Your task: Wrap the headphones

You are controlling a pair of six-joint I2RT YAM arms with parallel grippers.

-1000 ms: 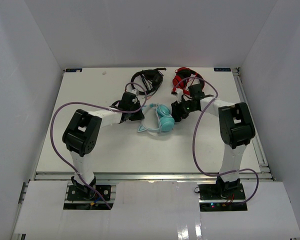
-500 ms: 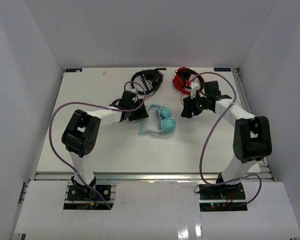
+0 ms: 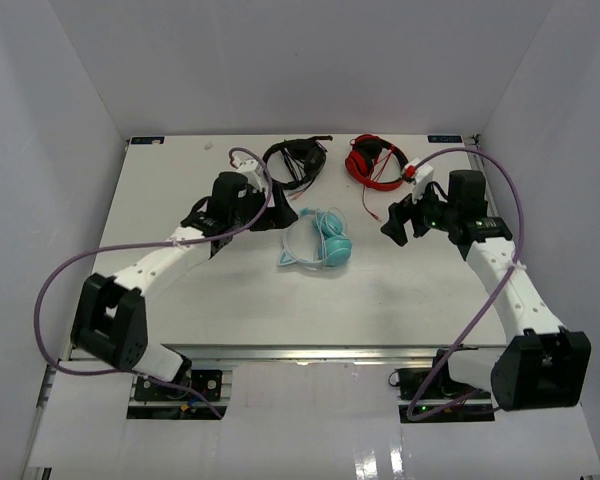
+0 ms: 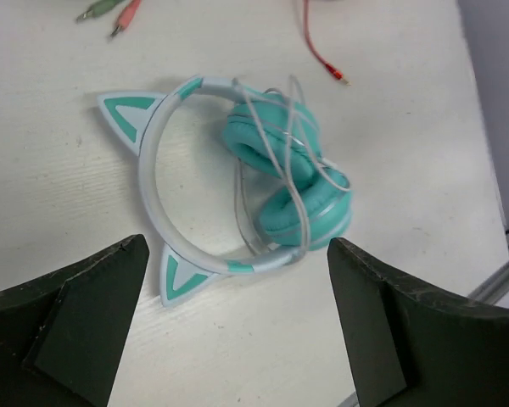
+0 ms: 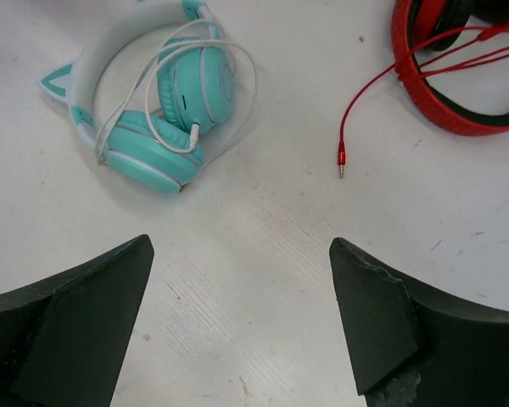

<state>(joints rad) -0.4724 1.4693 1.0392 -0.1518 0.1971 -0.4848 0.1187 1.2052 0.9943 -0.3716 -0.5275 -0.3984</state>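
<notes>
Headphones [image 3: 318, 240]: on table [image 3: 170, 190], between the arms, cable [image 5: 254, 80] looped loosely over the cups. Left pincer [image 4: 236, 254], right pincer [image 5: 242, 254]: jaws apart, empty. Step: wrap apparently nearly done; next, likely tightening slack loops.

Teal headphones [image 4: 310, 212], whitish headband, teal-centred cat ears, white cable [image 5: 255, 83]; red headphones [image 5: 414, 80]; white tabletop [image 3: 410, 290]; my left end effector [image 4: 236, 246] and right end effector [image 5: 237, 246], black.

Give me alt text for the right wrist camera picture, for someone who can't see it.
Teal cat-ear headphones lie on a white table, their thin white cable looped loosely over the ear cups. Red headphones sit at upper right; the open right hand frames the bottom edge.
</notes>
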